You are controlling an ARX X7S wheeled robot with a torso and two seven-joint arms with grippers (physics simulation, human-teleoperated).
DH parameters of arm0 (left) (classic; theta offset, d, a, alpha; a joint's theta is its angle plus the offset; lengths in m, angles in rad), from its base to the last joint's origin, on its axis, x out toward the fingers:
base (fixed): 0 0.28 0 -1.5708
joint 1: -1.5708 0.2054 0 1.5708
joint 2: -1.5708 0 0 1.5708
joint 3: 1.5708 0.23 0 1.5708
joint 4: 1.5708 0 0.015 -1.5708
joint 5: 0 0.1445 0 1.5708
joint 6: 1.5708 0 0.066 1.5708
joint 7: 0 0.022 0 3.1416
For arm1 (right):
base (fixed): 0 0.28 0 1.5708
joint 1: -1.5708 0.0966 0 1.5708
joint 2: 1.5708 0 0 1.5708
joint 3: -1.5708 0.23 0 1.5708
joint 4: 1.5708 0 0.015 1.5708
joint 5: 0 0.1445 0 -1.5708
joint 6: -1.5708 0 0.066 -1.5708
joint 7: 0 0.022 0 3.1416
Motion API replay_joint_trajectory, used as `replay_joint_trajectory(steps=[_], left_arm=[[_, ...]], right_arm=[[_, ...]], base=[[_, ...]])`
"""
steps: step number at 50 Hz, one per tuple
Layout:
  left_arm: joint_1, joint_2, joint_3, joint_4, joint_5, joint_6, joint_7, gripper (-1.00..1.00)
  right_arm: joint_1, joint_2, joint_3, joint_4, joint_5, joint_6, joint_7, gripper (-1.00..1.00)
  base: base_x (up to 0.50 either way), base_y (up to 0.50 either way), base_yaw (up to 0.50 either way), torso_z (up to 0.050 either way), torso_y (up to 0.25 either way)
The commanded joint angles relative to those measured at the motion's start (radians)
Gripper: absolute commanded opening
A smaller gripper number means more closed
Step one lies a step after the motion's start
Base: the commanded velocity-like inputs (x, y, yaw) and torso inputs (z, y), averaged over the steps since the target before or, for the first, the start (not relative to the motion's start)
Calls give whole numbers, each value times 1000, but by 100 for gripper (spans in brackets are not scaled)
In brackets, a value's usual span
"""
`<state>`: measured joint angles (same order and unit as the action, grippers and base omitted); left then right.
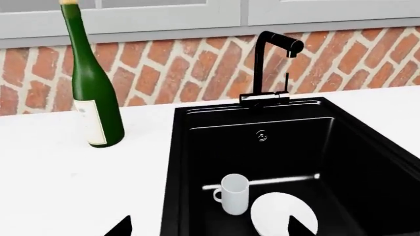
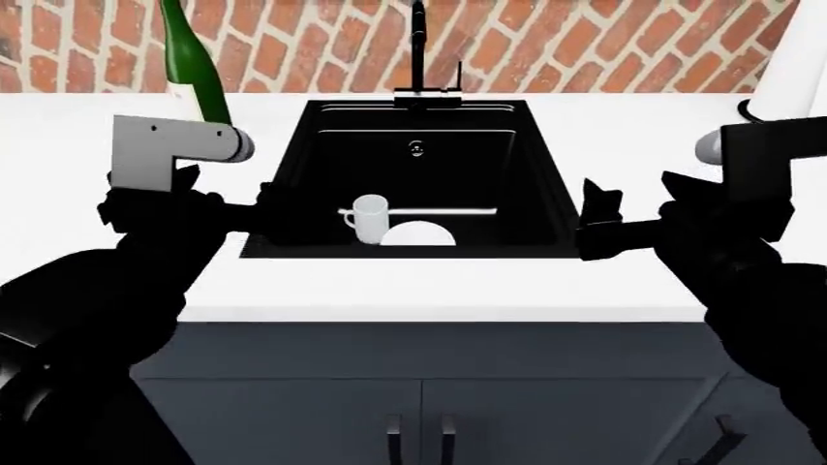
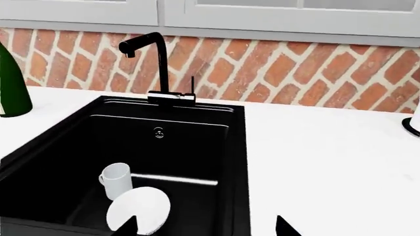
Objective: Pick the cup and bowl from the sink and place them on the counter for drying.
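The white cup (image 1: pixel 234 193) stands upright on the floor of the black sink (image 1: pixel 288 142), handle toward the bottle side. The white bowl (image 1: pixel 279 214) lies just in front of it, touching or nearly so. The head view shows cup (image 2: pixel 368 218) and bowl (image 2: pixel 417 234) low in the sink (image 2: pixel 413 165). My left gripper (image 1: pixel 210 228) is open and empty, above the sink's front left rim. My right gripper (image 3: pixel 208 228) is open and empty too, over the front right rim, with cup (image 3: pixel 118 179) and bowl (image 3: pixel 139 209) ahead of it. White counter (image 2: pixel 427 286) surrounds the sink.
A tall green bottle (image 1: pixel 93 88) stands on the counter left of the sink. The black faucet (image 1: pixel 272 69) rises behind the basin against the brick wall. A white object with a dark base (image 3: pixel 413 123) sits at the far right of the counter.
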<state>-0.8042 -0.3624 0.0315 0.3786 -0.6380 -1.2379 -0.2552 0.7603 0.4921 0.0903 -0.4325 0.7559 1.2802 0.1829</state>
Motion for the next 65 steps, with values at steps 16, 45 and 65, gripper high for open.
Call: replay_joint_trajectory(steps=[16,45,65], left_arm=[[-32,-34,-23,-29,-46,-70,9,100],[7,-48,-54,-31,-65,-60,2,100],[16,-53,-12,-49,-63,-42,14,100]], right_arm=[[-14,18,15,61,-13,-50,-31,100],[-51,6,15,73,-14,-78,-16,100],[-55,13,3,76,-17,-92,-14,100]], base=[[492,0,0,0,0],[375,0,0,0,1],[209,0,0,0,0]])
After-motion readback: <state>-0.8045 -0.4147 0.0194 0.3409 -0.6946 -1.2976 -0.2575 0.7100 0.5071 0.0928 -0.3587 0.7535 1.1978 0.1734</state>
